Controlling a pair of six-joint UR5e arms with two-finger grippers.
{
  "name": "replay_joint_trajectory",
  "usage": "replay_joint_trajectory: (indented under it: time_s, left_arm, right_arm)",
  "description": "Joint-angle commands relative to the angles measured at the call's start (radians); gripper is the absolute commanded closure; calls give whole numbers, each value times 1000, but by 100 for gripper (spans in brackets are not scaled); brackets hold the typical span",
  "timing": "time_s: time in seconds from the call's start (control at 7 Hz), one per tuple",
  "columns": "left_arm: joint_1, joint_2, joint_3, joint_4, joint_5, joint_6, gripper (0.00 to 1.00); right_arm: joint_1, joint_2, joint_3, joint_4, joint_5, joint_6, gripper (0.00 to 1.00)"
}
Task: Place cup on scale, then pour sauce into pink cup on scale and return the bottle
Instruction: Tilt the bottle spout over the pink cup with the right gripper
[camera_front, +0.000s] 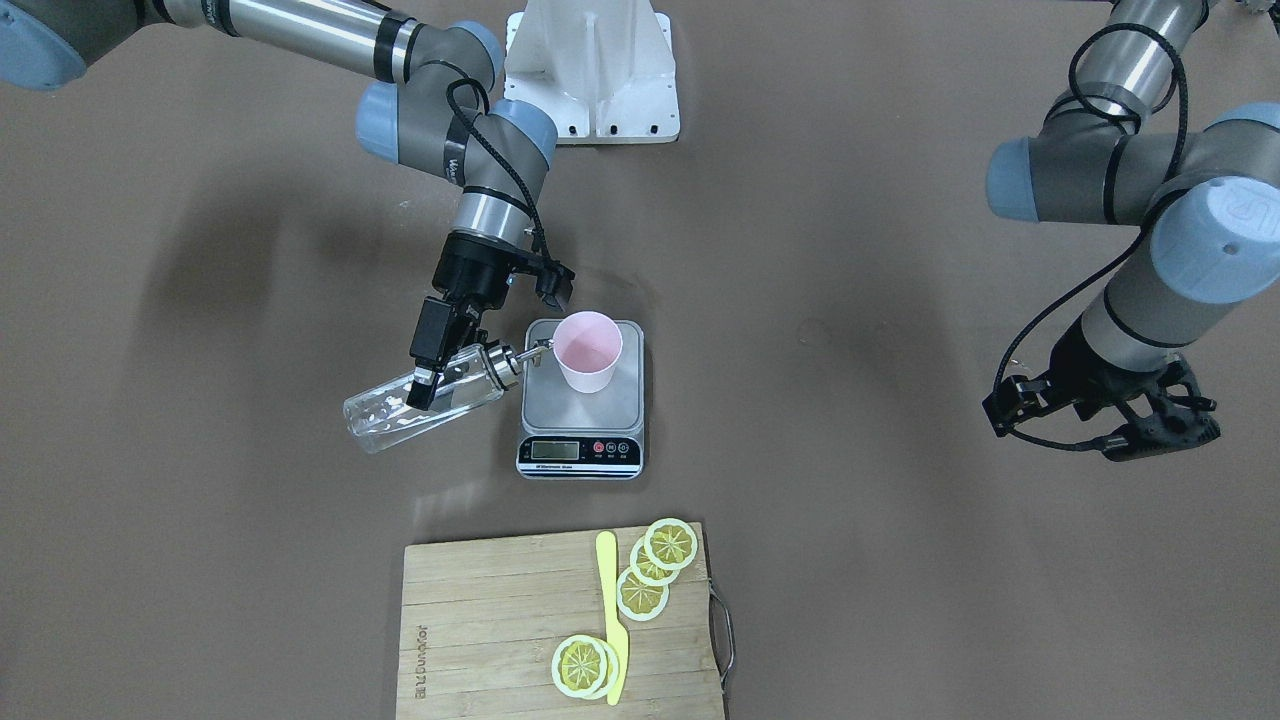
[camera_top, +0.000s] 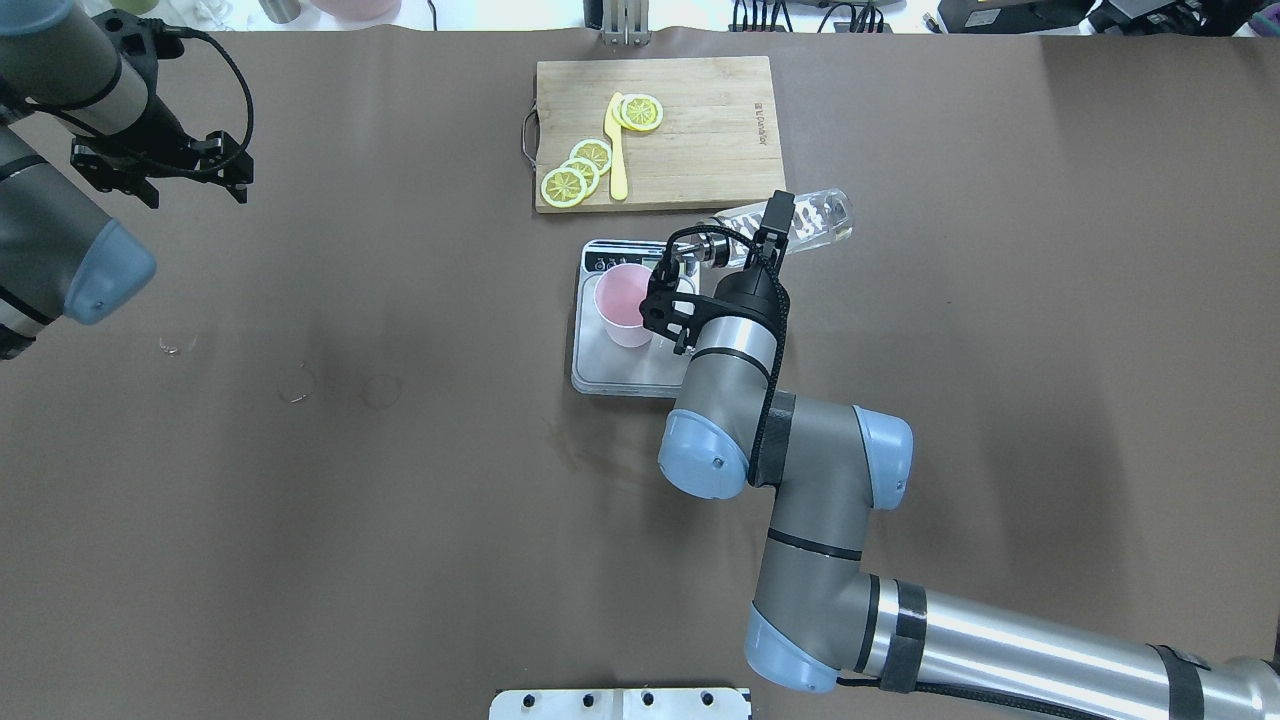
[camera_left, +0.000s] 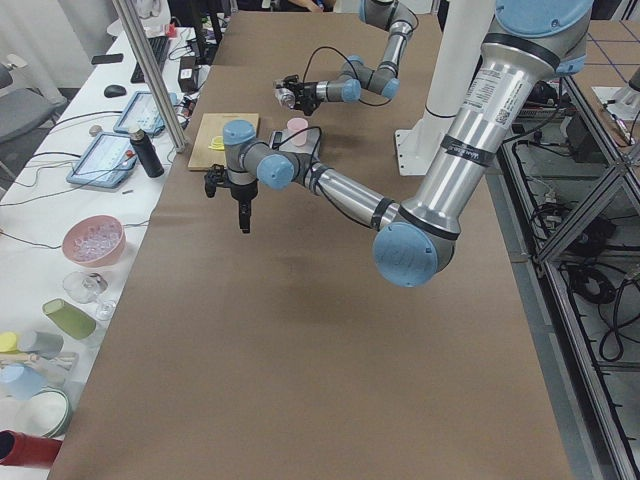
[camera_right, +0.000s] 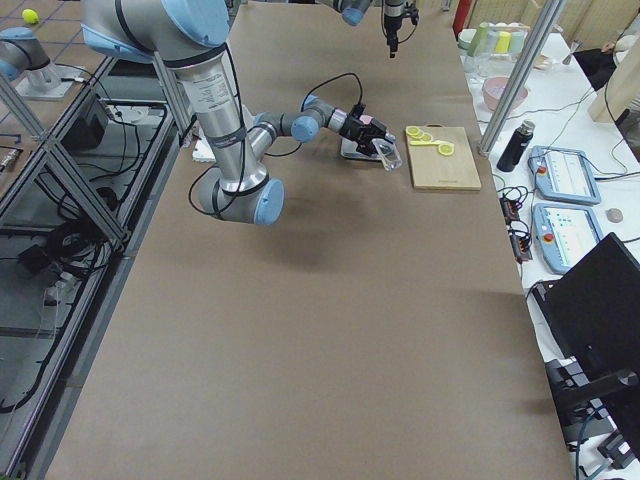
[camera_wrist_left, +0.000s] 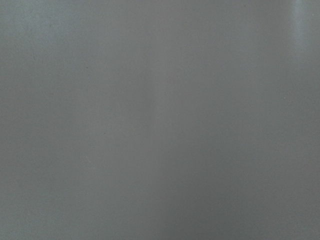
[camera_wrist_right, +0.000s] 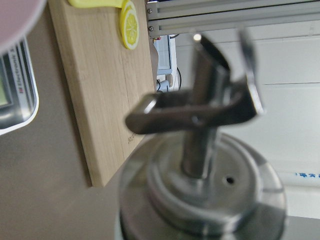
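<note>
Right end effector (camera_front: 427, 383) clamped on one clear glass bottle (camera_front: 395, 412), tipped almost flat, its shiny metal spout (camera_front: 525, 355) at the rim of one pale pink tapered cup (camera_front: 587, 352). Cup stands on one flat rectangular scale (camera_front: 560, 408), grey steel platform, black display strip, on the matte brown bench (camera_front: 900, 550). Left end effector (camera_front: 1140, 425) well apart, holding nothing; fully open. One wooden board (camera_front: 480, 620): five lemon slices (camera_front: 641, 594), one yellow knife (camera_front: 610, 620).
</note>
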Motion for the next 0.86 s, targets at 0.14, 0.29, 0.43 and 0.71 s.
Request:
replay_joint_trajectory:
  time_s: [0.14,0.29,0.43,0.71]
  left_arm:
    - [-3,6,16,-15,2,0,1]
    - [-4,7,18,-15,0,2,1]
    - [-4,6,22,-15,0,8,1]
    - [-10,6,33,-19,0,14,1]
  right_arm:
    - [6,24,-16,-15,-79,-68,100]
    - [6,25,-15,-35,-99,-70,100]
    - [3,18,-18,-39,-125,-71,100]
    - [-9,2,-12,-37,-165,-70,100]
